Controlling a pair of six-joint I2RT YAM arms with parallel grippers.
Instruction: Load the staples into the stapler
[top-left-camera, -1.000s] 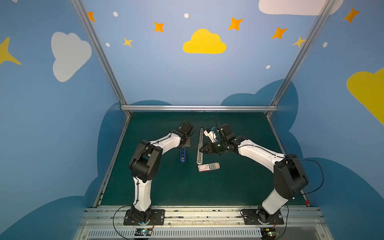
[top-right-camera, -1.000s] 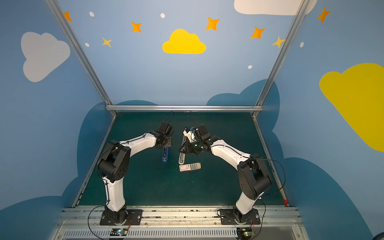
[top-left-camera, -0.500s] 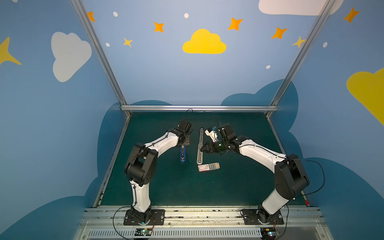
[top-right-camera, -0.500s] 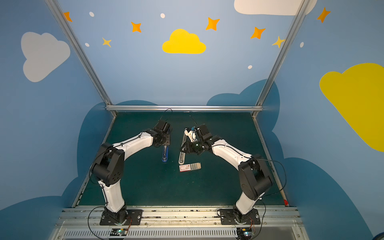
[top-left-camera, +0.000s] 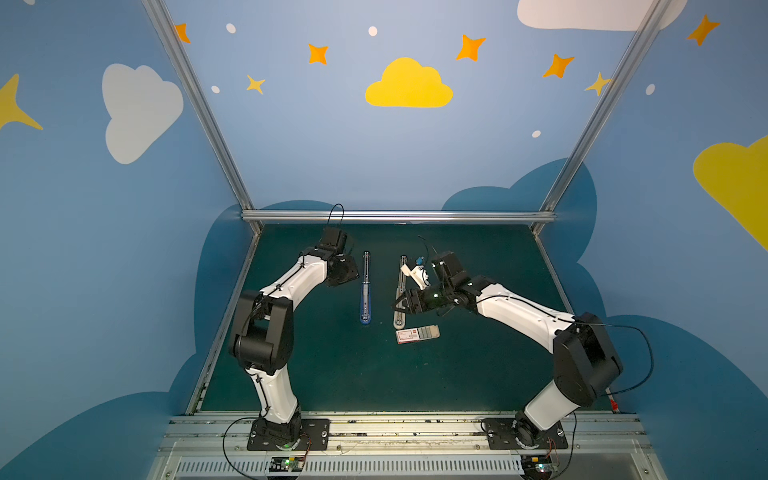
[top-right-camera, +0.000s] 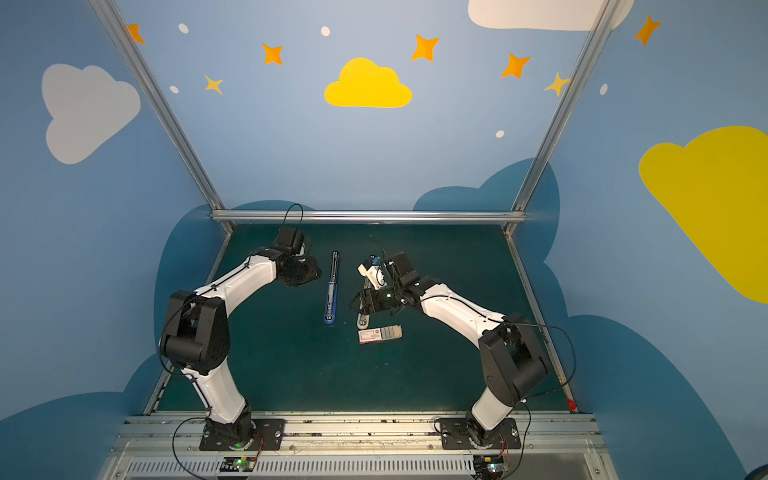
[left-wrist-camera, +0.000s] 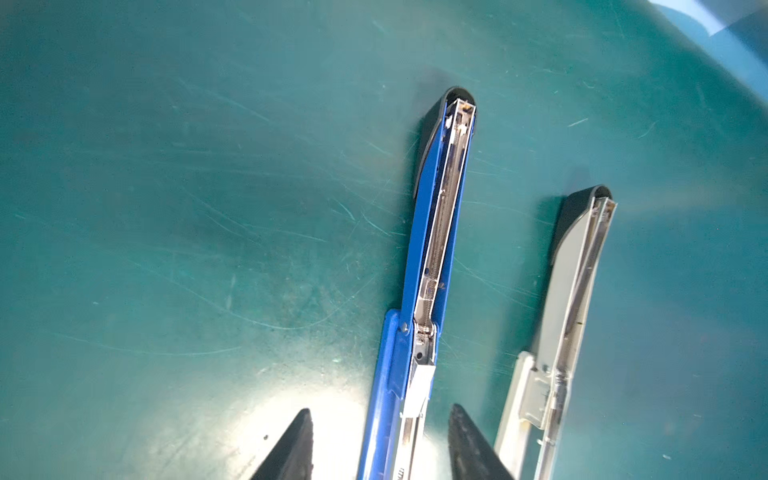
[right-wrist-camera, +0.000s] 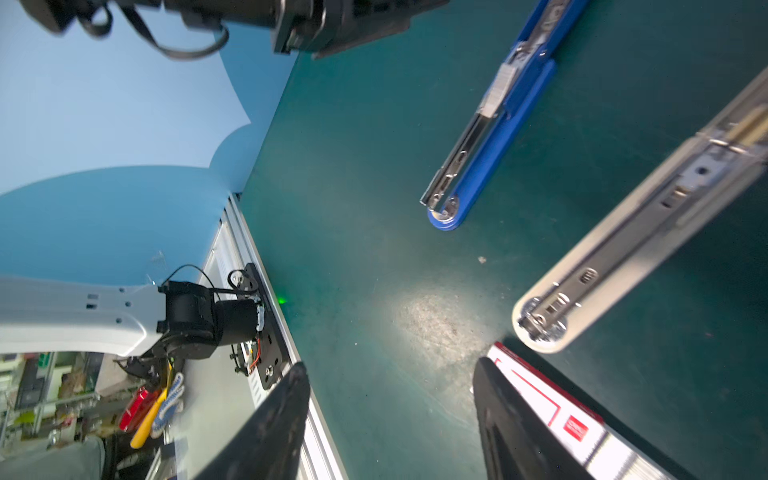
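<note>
Visibly, silvery-grey staples sit in rows.

Evenly lit top views; glare patches on the mat, wrist-view edges blurred.

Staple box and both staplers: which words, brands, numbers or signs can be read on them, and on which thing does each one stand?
No text in these pictures can be read.
Staple box: white marks inside a red square, too blurred to read in the right wrist view and too small in both top views.
Blue stapler: no lettering that can be read.
Grey stapler: no lettering that can be read.
</note>
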